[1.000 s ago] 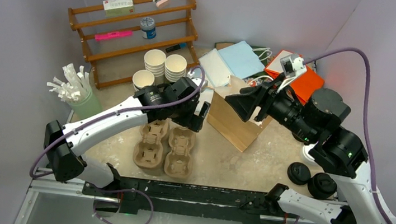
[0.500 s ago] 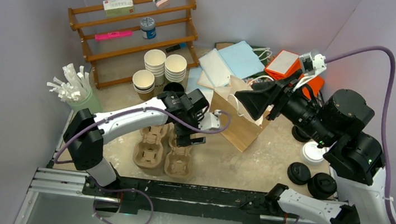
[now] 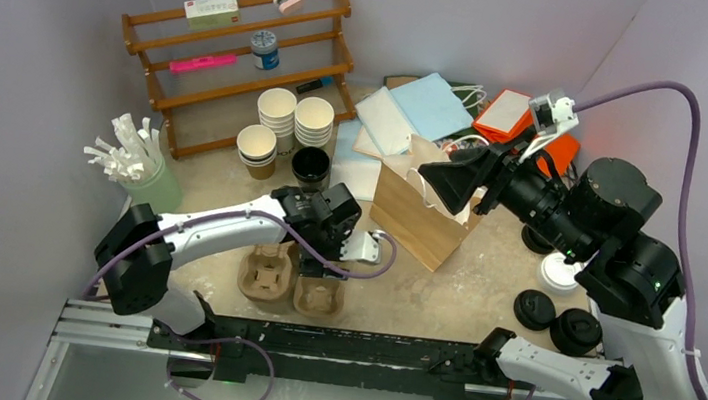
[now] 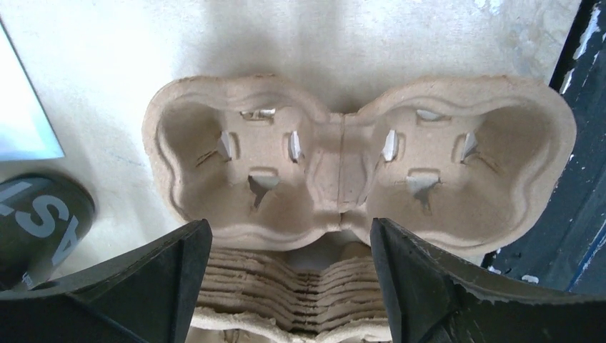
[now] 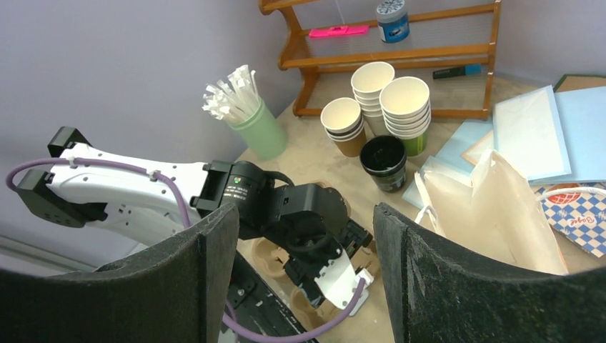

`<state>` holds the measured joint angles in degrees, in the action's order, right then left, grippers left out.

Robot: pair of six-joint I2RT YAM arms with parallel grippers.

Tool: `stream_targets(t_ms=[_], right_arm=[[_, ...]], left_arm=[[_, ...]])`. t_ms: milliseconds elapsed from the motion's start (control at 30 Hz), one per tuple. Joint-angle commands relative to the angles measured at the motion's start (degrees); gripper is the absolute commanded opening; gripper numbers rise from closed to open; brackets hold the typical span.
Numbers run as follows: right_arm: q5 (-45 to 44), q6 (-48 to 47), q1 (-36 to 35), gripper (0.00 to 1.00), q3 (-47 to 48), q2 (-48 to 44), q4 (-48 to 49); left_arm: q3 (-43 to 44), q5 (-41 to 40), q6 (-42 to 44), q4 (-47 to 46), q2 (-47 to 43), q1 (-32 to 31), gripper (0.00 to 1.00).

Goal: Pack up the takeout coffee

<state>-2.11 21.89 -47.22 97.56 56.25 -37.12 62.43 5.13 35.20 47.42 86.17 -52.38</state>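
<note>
Draws left claw (image 4: 289, 243) back from tan paper bag (image 3: 418, 222) over moulded pulp trays (image 4: 343, 164), wide, empty; leaves upright kraft-brown paper cups (image 5: 349, 143) beyond, far-left of it.

Bright, even overhead light; soft shadows; wrist-view foreground perhaps blurred.

Pulp cup trays (image 4: 343, 164), black cup (image 3: 310, 168), wooden rack (image 5: 429, 52), straws (image 3: 127, 146)

I read large white letters, "AS", on the dark round-sided container (image 4: 39, 221), cut off by the frame edge. Red script on the blue-and-white checked paper sheet (image 5: 580, 211) was too blurred to read.
</note>
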Motion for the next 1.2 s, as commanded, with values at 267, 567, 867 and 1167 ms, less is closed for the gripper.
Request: stream_targets(t_ms=[267,567,867,1167], right_arm=[[-2.9,1.5,-0.2,0.72,-0.6,-0.8,1.6],[-4.3,2.2,-0.2,0.72,-1.6,-2.3,0.8],[-9.7,3.1,-0.2,0.72,-3.4,-3.9,-5.2],[-18.3,8.6,-0.1,0.71,-8.8,-4.1,-12.2]], left_arm=[[-3.5,0.1,-1.8,-8.0,2.4,-2.4,0.80],[-4.0,-1.0,-5.1,-9.8,6.1,-4.3,0.65],[0.5,-5.0,-11.5,-4.3,-0.7,-5.2,0.42],[10.1,-10.2,-24.1,1.2,-11.8,-5.4,0.42]])
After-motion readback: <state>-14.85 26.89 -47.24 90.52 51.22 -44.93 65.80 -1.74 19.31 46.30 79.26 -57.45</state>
